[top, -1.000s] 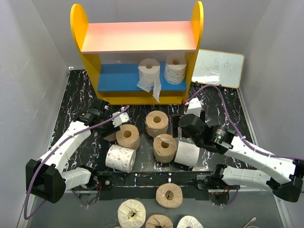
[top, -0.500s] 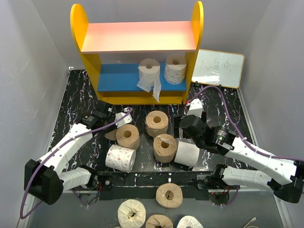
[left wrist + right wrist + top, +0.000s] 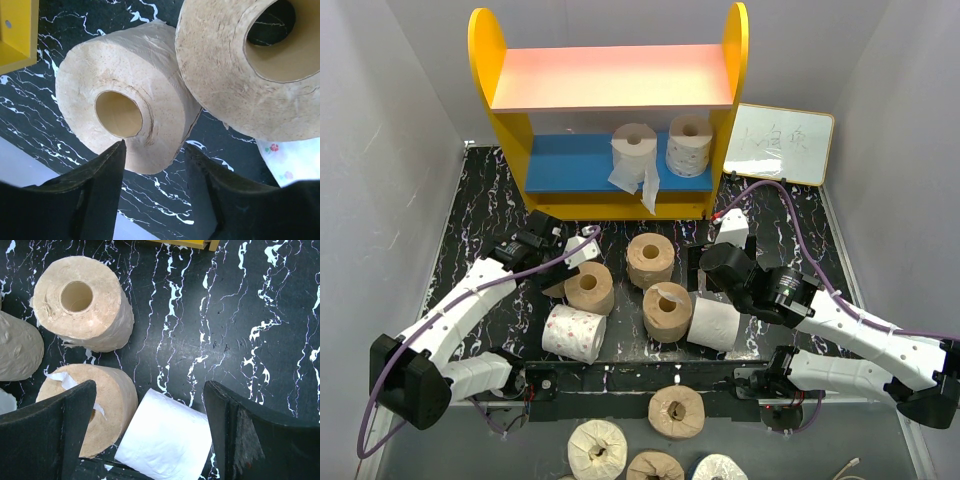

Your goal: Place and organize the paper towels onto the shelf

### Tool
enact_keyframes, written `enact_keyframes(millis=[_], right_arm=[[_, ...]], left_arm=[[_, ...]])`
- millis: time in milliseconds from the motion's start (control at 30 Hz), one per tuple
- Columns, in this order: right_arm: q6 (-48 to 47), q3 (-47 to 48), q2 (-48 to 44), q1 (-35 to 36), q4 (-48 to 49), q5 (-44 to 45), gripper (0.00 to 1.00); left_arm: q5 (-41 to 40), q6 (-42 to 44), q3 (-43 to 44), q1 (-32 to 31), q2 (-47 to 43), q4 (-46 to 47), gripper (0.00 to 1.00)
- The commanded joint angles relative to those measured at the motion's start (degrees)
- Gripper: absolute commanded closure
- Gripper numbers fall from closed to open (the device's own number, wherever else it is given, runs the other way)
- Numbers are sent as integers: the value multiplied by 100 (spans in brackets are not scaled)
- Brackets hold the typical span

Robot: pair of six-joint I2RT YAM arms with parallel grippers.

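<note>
The shelf stands at the back. On its blue lower board are a white roll trailing a loose sheet and another white roll. Three tan rolls lie mid-table, with a pink-dotted white roll and a plain white roll. My left gripper is open. In the left wrist view, where it shows low in the middle, its tips sit at the near edge of a tan roll. My right gripper is open wide, showing in the right wrist view over the plain white roll.
A small white writing board leans at the back right. More rolls lie below the table's front edge by the arm bases. Grey walls close in left and right. A shelf foot is near the left gripper.
My left gripper has moved a little right, closer to the tan rolls. The right arm has barely shifted. No roll has moved.
</note>
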Motion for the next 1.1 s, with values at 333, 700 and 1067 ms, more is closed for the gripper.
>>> enact_keyframes(millis=[333, 700, 1067], right_arm=[[31, 62, -61, 2, 121, 111, 12], [75, 70, -50, 4, 77, 108, 12], [133, 75, -93, 5, 49, 108, 12]], left_arm=[[4, -44, 0, -87, 78, 97, 45], [-38, 90, -265, -115, 256, 452, 47], [-73, 76, -342, -121, 282, 458, 94]])
